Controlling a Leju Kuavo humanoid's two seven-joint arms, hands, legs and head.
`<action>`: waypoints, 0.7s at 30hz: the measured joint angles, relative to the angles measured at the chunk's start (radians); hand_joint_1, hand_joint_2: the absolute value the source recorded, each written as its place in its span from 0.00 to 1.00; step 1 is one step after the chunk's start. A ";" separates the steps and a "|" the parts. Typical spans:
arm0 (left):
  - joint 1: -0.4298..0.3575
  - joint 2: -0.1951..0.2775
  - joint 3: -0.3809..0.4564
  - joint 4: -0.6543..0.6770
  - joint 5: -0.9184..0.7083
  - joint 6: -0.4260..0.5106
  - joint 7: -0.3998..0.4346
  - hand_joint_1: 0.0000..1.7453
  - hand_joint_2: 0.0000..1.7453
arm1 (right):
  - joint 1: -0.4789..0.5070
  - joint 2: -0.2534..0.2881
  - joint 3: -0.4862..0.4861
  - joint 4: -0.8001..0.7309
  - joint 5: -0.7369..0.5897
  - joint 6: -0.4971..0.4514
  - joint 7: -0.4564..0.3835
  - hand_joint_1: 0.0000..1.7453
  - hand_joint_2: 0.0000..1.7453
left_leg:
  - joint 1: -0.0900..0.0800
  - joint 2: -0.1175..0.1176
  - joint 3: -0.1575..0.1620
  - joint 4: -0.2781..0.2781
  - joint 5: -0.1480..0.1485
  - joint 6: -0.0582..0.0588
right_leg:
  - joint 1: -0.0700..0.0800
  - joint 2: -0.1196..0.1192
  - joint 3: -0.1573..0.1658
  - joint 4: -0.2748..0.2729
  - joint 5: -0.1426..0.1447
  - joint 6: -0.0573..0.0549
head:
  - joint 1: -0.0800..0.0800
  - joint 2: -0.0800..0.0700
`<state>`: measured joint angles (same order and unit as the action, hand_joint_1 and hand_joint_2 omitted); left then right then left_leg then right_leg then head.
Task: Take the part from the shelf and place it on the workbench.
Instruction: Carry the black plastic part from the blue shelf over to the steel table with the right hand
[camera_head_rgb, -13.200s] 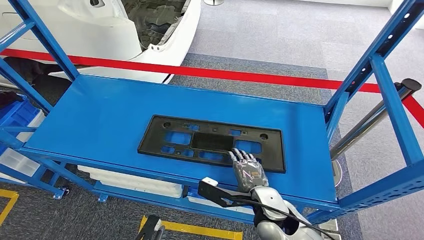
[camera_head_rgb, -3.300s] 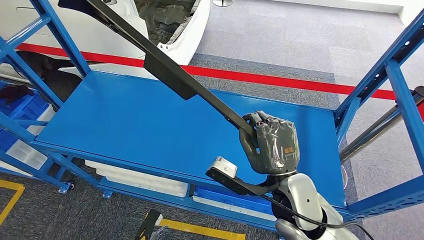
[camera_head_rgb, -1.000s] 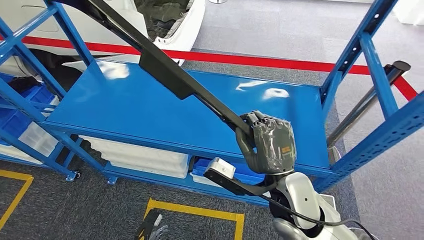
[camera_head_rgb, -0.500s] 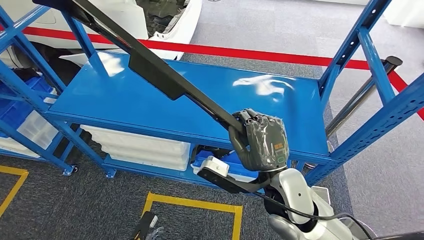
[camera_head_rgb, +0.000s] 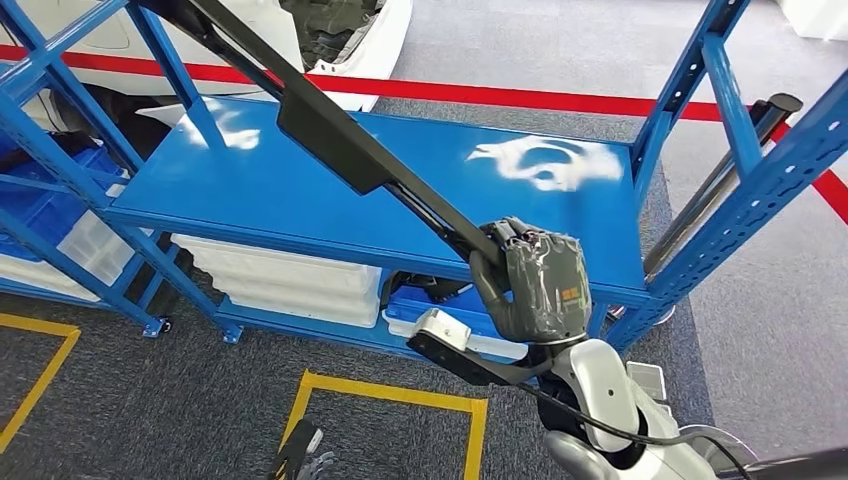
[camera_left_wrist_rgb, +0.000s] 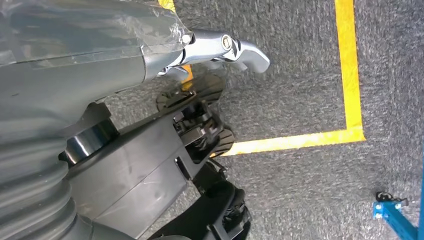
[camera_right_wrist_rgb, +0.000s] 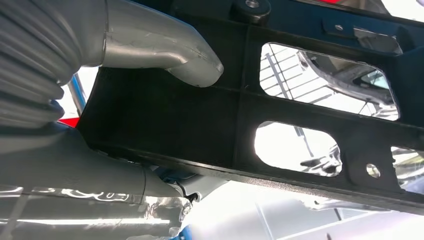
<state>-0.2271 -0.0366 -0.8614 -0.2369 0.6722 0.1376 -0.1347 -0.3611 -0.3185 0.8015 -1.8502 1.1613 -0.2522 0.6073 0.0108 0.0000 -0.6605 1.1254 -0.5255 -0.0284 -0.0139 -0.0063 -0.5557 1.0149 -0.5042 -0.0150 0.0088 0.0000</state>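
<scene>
The part (camera_head_rgb: 330, 135) is a long black plastic frame with rectangular cut-outs. My right hand (camera_head_rgb: 535, 285) grips its near end and holds it edge-on in the air, slanting up and away to the left over the blue shelf (camera_head_rgb: 250, 190). In the right wrist view the part (camera_right_wrist_rgb: 300, 112) crosses the picture, and my thumb (camera_right_wrist_rgb: 165, 50) presses on its face. The shelf's top surface is bare. My left hand (camera_head_rgb: 305, 462) hangs low above the carpet, holding nothing; its cover and thumb (camera_left_wrist_rgb: 235, 47) show in the left wrist view.
Blue shelf posts (camera_head_rgb: 690, 70) rise on both sides of the shelf. White foam trays (camera_head_rgb: 290, 285) and blue bins (camera_head_rgb: 40, 200) sit on lower levels. A white car body (camera_head_rgb: 350, 40) stands behind a red barrier belt (camera_head_rgb: 520, 97). Yellow floor tape (camera_head_rgb: 390, 395) marks the carpet.
The part, once flat on the shelf, is now held lifted in my right hand. Over the last second the whole picture has shifted, showing more floor in front of the shelf; the grip is unchanged.
</scene>
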 joint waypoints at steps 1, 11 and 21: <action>0.000 0.000 0.000 0.000 0.000 0.000 0.000 0.00 1.00 | 0.000 0.000 0.000 0.000 0.000 0.000 0.000 0.94 1.00 | 0.001 0.000 -0.021 0.061 -0.042 -0.003 | 0.001 -0.001 -0.008 0.000 0.006 -0.004 | -0.007 0.000; -0.001 0.001 0.000 0.000 -0.001 0.000 0.004 0.00 1.00 | 0.003 0.000 0.000 0.002 0.000 -0.005 0.006 0.94 1.00 | -0.005 -0.003 0.123 -0.092 -0.009 0.019 | 0.007 -0.002 -0.071 0.028 0.046 0.024 | -0.039 0.000; -0.004 0.001 0.000 0.000 -0.008 -0.005 0.012 0.00 1.00 | 0.019 -0.001 -0.002 0.007 0.000 -0.010 0.009 0.94 1.00 | -0.002 0.015 0.053 -0.091 0.049 0.055 | -0.001 0.001 -0.097 0.220 -0.087 0.058 | 0.004 0.000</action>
<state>-0.2311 -0.0356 -0.8616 -0.2369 0.6640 0.1326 -0.1229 -0.3423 -0.3193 0.7994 -1.8430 1.1608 -0.2621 0.6160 0.0085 0.0151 -0.6076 1.0343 -0.4761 0.0264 -0.0152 -0.0057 -0.6525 1.2353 -0.5909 0.0427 0.0124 0.0000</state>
